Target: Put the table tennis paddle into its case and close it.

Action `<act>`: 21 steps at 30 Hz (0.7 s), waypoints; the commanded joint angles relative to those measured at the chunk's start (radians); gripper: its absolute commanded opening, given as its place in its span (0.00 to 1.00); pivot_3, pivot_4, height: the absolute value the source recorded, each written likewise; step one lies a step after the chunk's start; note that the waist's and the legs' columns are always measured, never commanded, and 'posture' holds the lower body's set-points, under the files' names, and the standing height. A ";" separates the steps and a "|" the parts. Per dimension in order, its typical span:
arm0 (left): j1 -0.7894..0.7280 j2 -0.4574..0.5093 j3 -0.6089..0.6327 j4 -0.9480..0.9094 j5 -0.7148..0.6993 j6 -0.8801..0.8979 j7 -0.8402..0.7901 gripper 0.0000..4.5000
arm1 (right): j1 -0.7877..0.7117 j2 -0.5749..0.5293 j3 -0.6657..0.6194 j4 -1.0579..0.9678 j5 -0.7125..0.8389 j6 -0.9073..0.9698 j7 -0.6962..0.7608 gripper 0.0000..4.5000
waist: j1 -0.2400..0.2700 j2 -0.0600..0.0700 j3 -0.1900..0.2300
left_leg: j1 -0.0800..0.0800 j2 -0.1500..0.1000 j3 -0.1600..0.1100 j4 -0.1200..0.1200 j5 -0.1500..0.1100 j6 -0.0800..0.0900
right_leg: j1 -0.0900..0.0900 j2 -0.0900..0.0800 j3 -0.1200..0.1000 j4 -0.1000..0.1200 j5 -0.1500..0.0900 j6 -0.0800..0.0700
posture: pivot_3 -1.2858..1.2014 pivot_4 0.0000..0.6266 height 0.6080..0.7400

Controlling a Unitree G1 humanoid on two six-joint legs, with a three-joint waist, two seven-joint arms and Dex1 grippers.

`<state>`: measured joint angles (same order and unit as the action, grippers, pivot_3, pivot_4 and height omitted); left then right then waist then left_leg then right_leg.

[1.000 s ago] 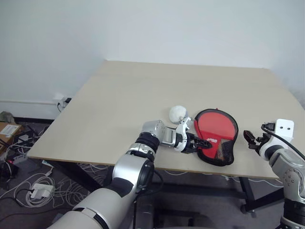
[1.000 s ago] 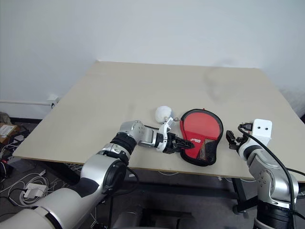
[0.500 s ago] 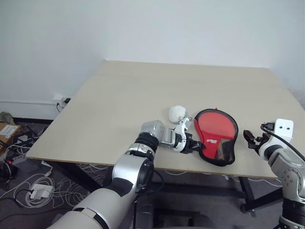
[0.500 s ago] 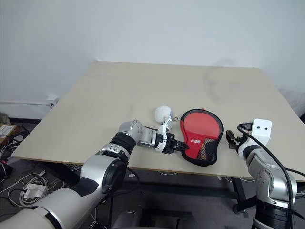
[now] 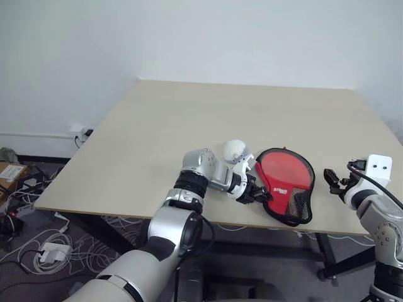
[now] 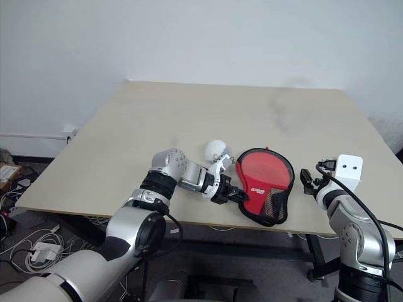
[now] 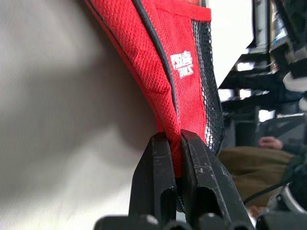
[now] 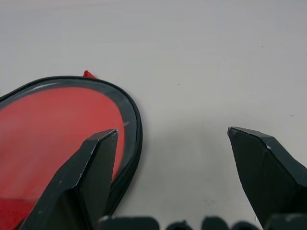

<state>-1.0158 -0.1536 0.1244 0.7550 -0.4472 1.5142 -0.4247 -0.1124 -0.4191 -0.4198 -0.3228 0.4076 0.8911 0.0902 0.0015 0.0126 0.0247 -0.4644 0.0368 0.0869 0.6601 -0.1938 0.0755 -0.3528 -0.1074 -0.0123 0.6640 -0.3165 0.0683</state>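
L arm reaches across to table (image 5: 157, 126) front; left gripper (image 5: 260, 195) clamped on case (image 5: 286, 182) edge, tilting it up. Right gripper (image 5: 330, 178) splayed wide, empty, beside case. White logo (image 7: 182, 64), unreadable.

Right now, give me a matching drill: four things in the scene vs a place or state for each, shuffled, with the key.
Things:
1. left gripper
2. right gripper
3. case
4. white ball

Places or states:
A. open, holding nothing, just off the case's round edge
B. on the table on the far side of the left gripper, untouched
C. shut on red fabric
D. near the table's front edge, pinched at its narrow end

Pairs: 1-C, 2-A, 3-D, 4-B
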 commanded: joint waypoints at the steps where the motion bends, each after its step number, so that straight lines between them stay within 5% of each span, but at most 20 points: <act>1: 0.088 -0.161 -0.072 -0.106 -0.050 0.082 0.010 0.00 | -0.011 -0.015 -0.014 -0.044 -0.004 -0.010 0.003 0.88 | 0.000 0.000 0.000 | 0.000 0.000 0.000 0.000 0.000 0.000 | 0.000 0.000 0.000 0.000 0.000 0.000 | 0.52 0.00 0.81; 21: 0.131 -0.234 -0.359 -0.168 -0.208 0.087 -0.068 0.00 | -0.022 -0.042 -0.001 -0.047 -0.026 0.007 0.011 0.88 | 0.000 0.000 0.000 | 0.000 0.000 0.000 0.000 0.000 0.000 | 0.000 0.000 0.000 0.000 0.000 0.000 | 0.52 0.00 0.81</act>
<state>-0.9516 -0.1526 -0.2035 0.6260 -0.6095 1.5975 -0.4505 -0.1102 -0.4461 -0.4153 -0.3386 0.3872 0.9061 0.0961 0.0017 0.0127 0.0247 -0.4643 0.0368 0.0870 0.6602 -0.1938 0.0750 -0.3527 -0.1074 -0.0122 0.6638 -0.3165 0.0682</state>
